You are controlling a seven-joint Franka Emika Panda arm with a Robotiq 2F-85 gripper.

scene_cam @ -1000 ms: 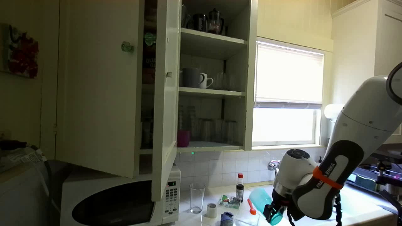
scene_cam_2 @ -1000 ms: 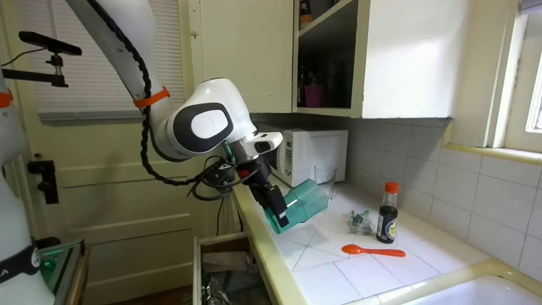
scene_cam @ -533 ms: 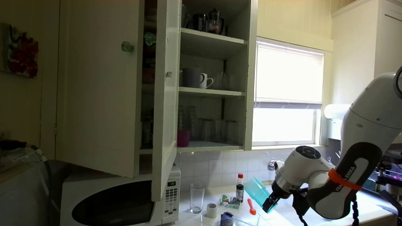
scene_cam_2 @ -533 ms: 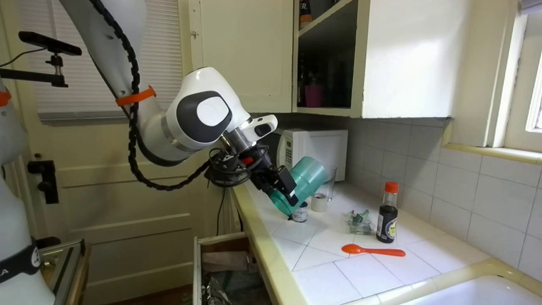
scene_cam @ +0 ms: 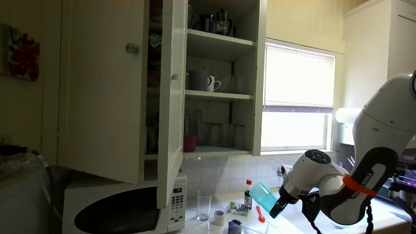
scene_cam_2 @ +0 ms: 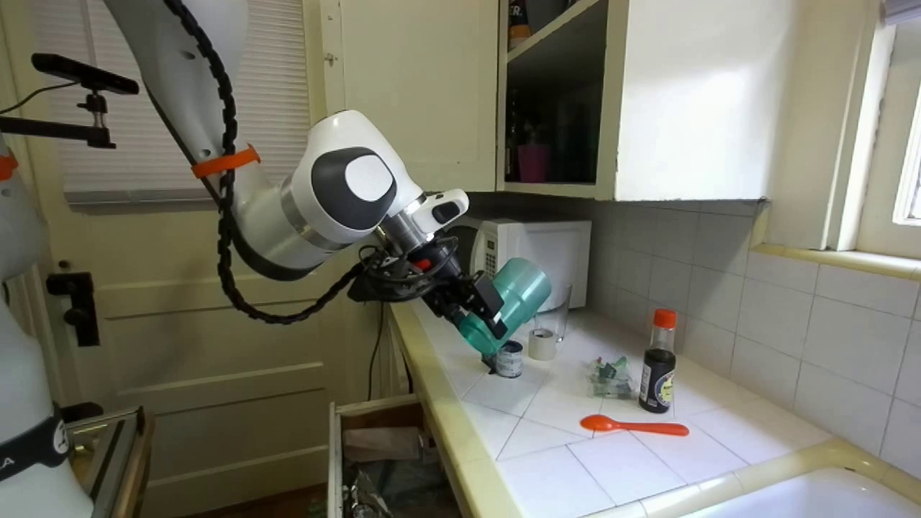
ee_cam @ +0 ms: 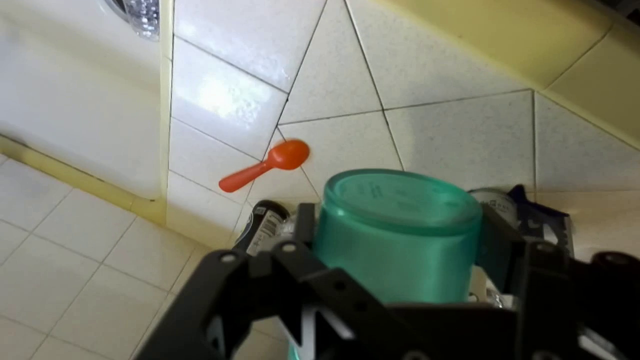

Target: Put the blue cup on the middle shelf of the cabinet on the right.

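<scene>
The blue cup (scene_cam: pixel 262 194) is a translucent turquoise tumbler, held tilted above the counter in both exterior views (scene_cam_2: pixel 524 288). My gripper (scene_cam_2: pixel 491 316) is shut on its side. In the wrist view the fingers (ee_cam: pixel 398 227) stand on both sides of the cup (ee_cam: pixel 390 260), whose base faces the camera; its mouth end is mostly hidden behind the gripper. The cream-white cabinet (scene_cam: pixel 260 81) stands open, above and left of the gripper in an exterior view. Its middle shelf (scene_cam: pixel 224 95) bears a grey mug, a white mug (scene_cam: pixel 213 84) and clear glasses.
The open cabinet door (scene_cam: pixel 171 104) stands left of the shelves. Below are the microwave (scene_cam_2: pixel 543 252), a tall clear glass (scene_cam: pixel 204 205), tape roll (scene_cam_2: pixel 542 344), can (scene_cam_2: pixel 509 360), sauce bottle (scene_cam_2: pixel 658 378) and orange spoon (scene_cam_2: pixel 637 426). A drawer (scene_cam_2: pixel 334 460) is open under the counter.
My gripper has lifted the cup a little and tipped it more upright. The cup has moved up and left in an exterior view. The can and tape roll have come into sight below it.
</scene>
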